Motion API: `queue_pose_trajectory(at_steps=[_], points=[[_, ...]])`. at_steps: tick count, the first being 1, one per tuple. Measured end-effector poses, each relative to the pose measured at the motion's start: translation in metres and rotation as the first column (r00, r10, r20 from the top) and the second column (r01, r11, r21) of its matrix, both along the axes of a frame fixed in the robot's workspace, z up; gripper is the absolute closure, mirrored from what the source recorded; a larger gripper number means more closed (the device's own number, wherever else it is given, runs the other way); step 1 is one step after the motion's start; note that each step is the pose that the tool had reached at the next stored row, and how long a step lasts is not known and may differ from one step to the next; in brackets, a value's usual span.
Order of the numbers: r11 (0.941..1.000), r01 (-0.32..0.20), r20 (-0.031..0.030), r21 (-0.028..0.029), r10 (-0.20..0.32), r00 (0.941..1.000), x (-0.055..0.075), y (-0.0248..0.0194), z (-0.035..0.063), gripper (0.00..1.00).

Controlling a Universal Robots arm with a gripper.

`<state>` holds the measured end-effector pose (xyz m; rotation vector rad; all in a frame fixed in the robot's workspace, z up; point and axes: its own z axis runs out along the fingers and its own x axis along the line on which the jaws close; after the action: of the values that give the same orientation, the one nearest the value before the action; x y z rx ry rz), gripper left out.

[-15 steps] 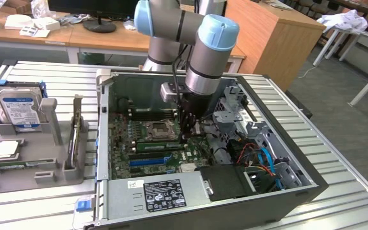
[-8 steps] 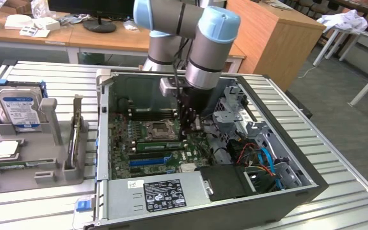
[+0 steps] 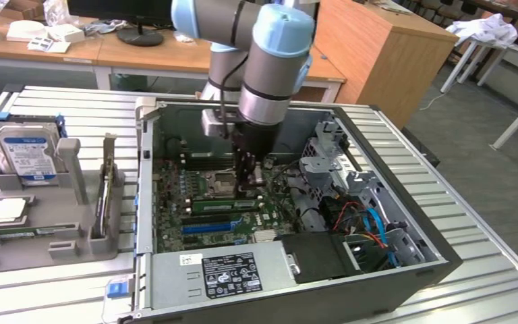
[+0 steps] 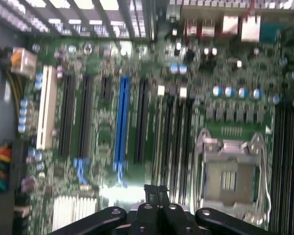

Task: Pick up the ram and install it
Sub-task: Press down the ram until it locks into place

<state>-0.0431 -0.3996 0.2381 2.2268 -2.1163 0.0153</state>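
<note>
Fingers [image 4: 157, 193] are closed together with nothing visibly held, low over the motherboard [image 4: 137, 122] beside a seated ram [image 3: 224, 204]. Pressure is best kept vertical and centred on the stick so it is seated evenly.

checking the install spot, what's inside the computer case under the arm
Inside the computer case: a green motherboard with an empty processor socket, a blue slot and coloured cables. The shut end effector and arm cover part of the board.

Floor: we see grey floor [image 3: 475, 128] at the exterior view's right.
Furniture: we see wooden desks [image 3: 142, 57], a wooden cabinet [image 3: 380, 50], and white table legs [image 3: 511, 121].
</note>
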Motion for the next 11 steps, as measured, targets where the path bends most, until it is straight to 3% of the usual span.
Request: queue_pose_trajectory(at_steps=[11], points=[[1.0,0.0,0.003,-0.0056,0.0,1.0,-0.05,0.0,0.0,0.89]])
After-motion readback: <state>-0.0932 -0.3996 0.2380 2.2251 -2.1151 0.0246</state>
